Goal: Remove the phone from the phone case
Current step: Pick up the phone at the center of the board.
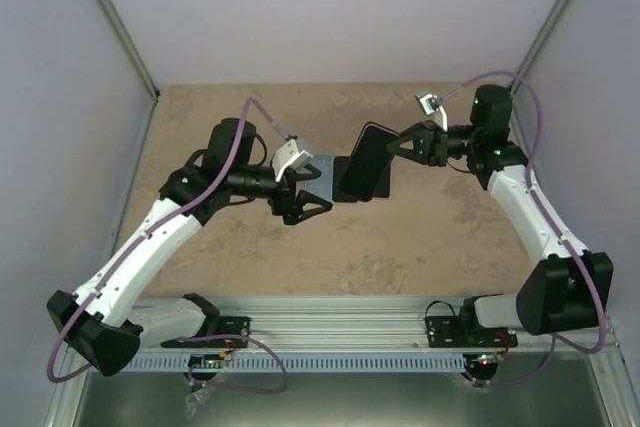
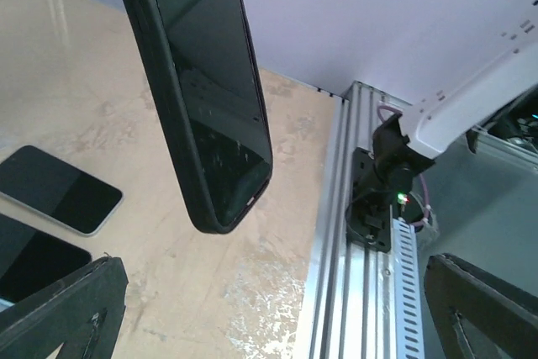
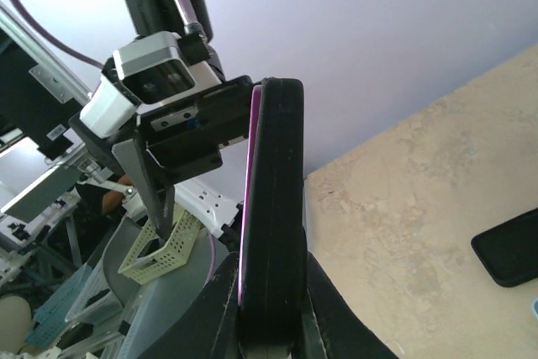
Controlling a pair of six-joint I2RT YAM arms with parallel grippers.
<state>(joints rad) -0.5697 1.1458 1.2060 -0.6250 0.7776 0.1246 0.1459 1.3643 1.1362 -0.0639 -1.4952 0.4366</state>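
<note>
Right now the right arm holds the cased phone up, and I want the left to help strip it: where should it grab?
Probably the free rounded end of the phone, opposite the right gripper, pinched across its flat faces. Bring the open left gripper in from its own side: that end hangs clear of the table.

We see the cased phone point(image 1: 362, 162) raised off the tabletop point(image 1: 250, 117) near its middle, clamped at its right end in the right claw point(image 1: 388, 147). The left claw point(image 1: 308, 209) sits just left of it and nearer to us, jaws spread and touching nothing. Beneath lie three flat devices side by side on the tabletop: a light blue one point(image 2: 59, 189), then two black ones.
</note>
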